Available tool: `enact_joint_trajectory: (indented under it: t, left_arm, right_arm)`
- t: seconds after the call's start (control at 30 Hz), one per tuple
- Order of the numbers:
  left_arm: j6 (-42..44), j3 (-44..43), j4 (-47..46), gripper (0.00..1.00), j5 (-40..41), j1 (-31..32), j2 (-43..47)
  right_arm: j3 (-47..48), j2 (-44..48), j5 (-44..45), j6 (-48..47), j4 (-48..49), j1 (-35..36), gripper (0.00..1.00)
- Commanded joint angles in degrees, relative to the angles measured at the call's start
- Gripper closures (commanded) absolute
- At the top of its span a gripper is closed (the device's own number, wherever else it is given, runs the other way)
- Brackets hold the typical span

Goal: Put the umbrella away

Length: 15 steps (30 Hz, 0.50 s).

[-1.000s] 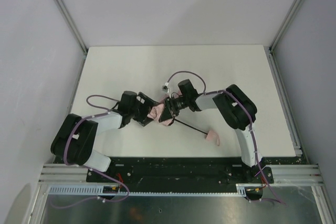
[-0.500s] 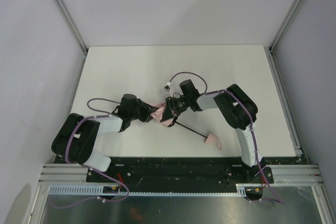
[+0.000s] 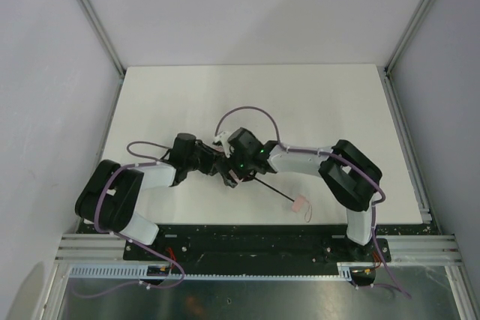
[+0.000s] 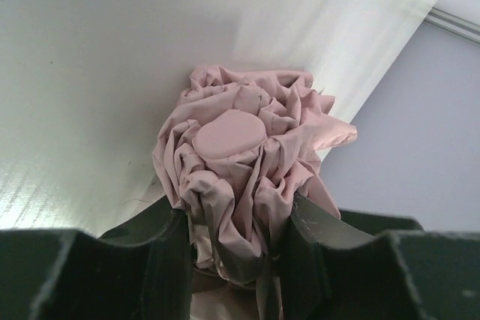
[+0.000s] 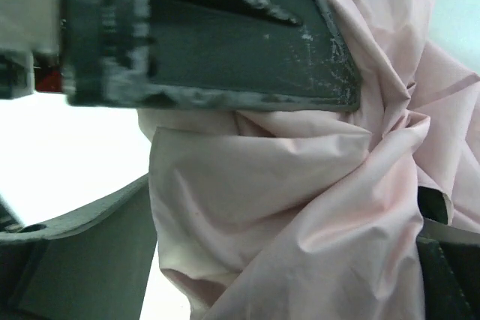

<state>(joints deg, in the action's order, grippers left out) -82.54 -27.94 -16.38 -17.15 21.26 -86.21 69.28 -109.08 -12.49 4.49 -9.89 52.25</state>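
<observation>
Umbrella (image 4: 229,136): soft pale pink canopy, bunched into a crumpled wad around its flat top cap. I judge it light and limp. The fabric will squash and slide under the pads, so a pinch on cloth alone is a weak hold. The stiff parts are the thin black shaft (image 3: 271,189) and the small pink handle (image 3: 301,204). The shaft looks slender and bendable, so I'd take hold at the canopy core near the cap, or at the handle.

Position: it lies on the white table (image 3: 187,95), in the middle near the front edge. The canopy is buried between the two wrists, and the shaft runs out toward the near right to the handle, which lies free.

Left gripper (image 4: 236,219): clamped on the wad just below the cap, fingers (image 4: 161,252) pressing fabric from both sides.

Right gripper (image 5: 172,177): jaws stand wide with fabric filling the gap and touching the upper finger. It is not pinching, only straddling.
</observation>
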Motion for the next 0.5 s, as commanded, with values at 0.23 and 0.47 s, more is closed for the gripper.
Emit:
enact_joint_trajectory:
  t: [0.23, 0.47]
  left_arm:
    - [1.72, -3.14, 13.63, 1.0, 2.53, 0.79, -1.28]
    - [1.34, -3.31, 14.87, 1.0, 1.73, 0.81, -1.82]
  right_arm:
    - [8.74, -5.27, 49.67, -18.64, -2.26, 12.73, 0.12]
    - [9.45, -9.68, 53.53, -21.01, -1.03, 14.56, 0.2]
